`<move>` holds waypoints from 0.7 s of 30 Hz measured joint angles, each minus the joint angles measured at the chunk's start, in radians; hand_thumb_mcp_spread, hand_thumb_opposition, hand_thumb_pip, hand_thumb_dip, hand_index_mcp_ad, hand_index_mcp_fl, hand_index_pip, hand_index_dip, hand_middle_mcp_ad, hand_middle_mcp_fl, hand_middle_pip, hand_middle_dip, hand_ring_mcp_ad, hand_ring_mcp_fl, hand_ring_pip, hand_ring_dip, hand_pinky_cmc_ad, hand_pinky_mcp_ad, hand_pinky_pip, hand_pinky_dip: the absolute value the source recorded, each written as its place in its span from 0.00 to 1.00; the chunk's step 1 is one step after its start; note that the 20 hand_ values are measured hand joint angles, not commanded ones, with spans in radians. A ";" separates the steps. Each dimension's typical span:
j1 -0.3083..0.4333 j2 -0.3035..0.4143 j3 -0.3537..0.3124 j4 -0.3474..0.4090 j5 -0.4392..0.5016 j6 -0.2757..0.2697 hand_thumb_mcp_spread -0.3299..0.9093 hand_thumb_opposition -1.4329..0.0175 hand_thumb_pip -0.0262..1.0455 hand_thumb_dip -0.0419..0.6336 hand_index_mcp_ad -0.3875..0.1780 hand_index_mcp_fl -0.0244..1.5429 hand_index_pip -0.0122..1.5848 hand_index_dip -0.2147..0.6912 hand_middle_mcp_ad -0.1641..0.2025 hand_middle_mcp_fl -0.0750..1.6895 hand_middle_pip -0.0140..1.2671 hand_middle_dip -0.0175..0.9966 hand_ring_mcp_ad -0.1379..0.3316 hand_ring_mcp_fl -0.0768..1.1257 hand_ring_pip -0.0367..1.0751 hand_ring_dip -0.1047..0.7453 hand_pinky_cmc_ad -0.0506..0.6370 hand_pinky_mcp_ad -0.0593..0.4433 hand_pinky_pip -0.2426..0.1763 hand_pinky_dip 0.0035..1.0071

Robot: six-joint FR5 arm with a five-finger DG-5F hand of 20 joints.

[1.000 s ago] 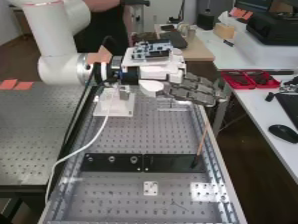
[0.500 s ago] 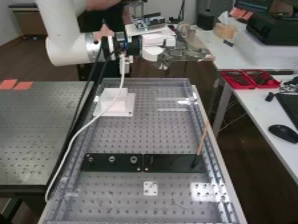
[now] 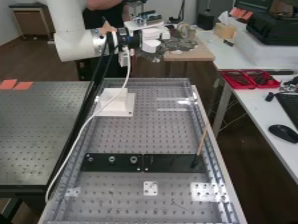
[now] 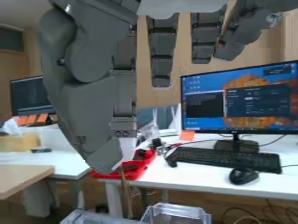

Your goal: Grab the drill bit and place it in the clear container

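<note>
In the high view the hand [image 3: 174, 46] is up beyond the bench's far end, level with the wooden tabletop behind. The wrist view has the hand [image 4: 83, 95] with its thumb and nearest finger brought together at the tips, the other fingers straighter. A thin tan drill bit [image 4: 124, 187] points down from between those tips, pinched there; its lower end is hard to make out. The clear container [image 4: 174, 215] is open-topped and lies below in the wrist view. At the bench's far right I see clear edges of the container [image 3: 173, 105].
A white block [image 3: 116, 102] stands at the bench's far left. A thin brown stick [image 3: 202, 141] leans up from black plates [image 3: 113, 162] across the bench. Red trays [image 3: 249, 79] and a mouse [image 3: 284, 133] are on the side desk. A white cable hangs over the bench.
The hand has moved from over the bench's far end and gone farther back and slightly left, the arm and cable moving along. The block, plates and stick have stayed put.
</note>
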 joint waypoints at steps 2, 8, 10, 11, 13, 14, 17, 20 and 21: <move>0.008 -0.002 0.000 -0.002 -0.007 -0.005 0.75 0.31 0.43 0.50 0.45 0.64 0.56 0.50 0.65 0.20 0.12 0.19 0.78 0.12 0.12 0.10 0.41 0.42 0.35 0.17; 0.025 -0.015 0.006 -0.012 -0.020 -0.014 0.75 0.31 0.43 0.50 0.45 0.64 0.56 0.50 0.65 0.20 0.12 0.19 0.78 0.12 0.12 0.10 0.41 0.42 0.35 0.17; 0.032 -0.025 0.012 -0.014 -0.024 -0.017 0.75 0.31 0.43 0.50 0.45 0.64 0.56 0.50 0.65 0.20 0.12 0.19 0.78 0.12 0.12 0.10 0.42 0.42 0.35 0.17; 0.033 -0.027 0.013 -0.014 -0.024 -0.017 0.75 0.31 0.43 0.50 0.45 0.64 0.56 0.50 0.65 0.20 0.12 0.19 0.78 0.12 0.12 0.10 0.42 0.42 0.34 0.17; 0.036 -0.035 0.018 -0.016 -0.024 -0.024 0.75 0.31 0.43 0.50 0.45 0.64 0.56 0.50 0.65 0.20 0.12 0.19 0.78 0.12 0.12 0.10 0.41 0.42 0.35 0.17; 0.037 -0.037 0.019 -0.017 -0.024 -0.024 0.75 0.31 0.43 0.50 0.45 0.64 0.56 0.50 0.65 0.20 0.12 0.19 0.78 0.12 0.12 0.10 0.41 0.42 0.35 0.17; 0.040 -0.044 0.025 -0.022 -0.024 -0.029 0.75 0.31 0.43 0.51 0.45 0.64 0.56 0.50 0.65 0.20 0.12 0.19 0.77 0.12 0.12 0.10 0.41 0.42 0.35 0.17; 0.042 -0.053 0.031 -0.026 -0.024 -0.044 0.75 0.31 0.43 0.50 0.45 0.64 0.56 0.50 0.65 0.20 0.12 0.19 0.77 0.12 0.12 0.10 0.42 0.42 0.35 0.17; 0.042 -0.057 0.034 -0.028 -0.024 -0.048 0.75 0.31 0.43 0.50 0.45 0.64 0.56 0.50 0.62 0.20 0.12 0.19 0.77 0.12 0.12 0.10 0.41 0.42 0.35 0.17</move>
